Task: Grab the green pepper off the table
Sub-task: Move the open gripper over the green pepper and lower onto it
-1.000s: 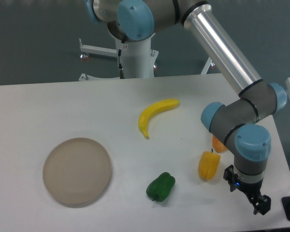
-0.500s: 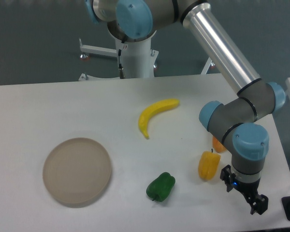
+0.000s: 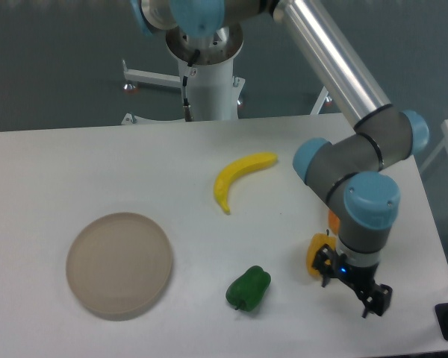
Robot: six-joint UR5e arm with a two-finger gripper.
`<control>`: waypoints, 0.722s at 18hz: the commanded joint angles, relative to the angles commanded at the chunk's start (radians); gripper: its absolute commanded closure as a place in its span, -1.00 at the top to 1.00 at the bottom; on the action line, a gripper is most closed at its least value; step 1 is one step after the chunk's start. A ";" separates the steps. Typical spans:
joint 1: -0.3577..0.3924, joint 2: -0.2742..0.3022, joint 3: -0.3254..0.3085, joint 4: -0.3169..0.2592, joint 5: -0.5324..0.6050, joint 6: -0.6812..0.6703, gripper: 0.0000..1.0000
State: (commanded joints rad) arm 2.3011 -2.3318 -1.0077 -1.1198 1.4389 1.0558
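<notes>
Currently, our pincer has shifted left from its position a second ago, toward the green pepper; its jaws are wide open. The pepper lies untouched on the bench, well apart. Farther back sit the yellow pepper and banana.

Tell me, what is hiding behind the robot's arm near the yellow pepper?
Something orange peeks out behind the arm, just past the yellow pepper. Most of it is covered, so I cannot tell what it is.
</notes>
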 joint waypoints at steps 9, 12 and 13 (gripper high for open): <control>-0.015 0.088 -0.204 0.011 -0.130 -0.146 1.00; -0.034 0.083 -0.226 0.035 -0.132 -0.151 1.00; -0.035 0.081 -0.229 0.038 -0.132 -0.152 1.00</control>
State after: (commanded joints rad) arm 2.2657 -2.2503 -1.2364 -1.0815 1.3070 0.9035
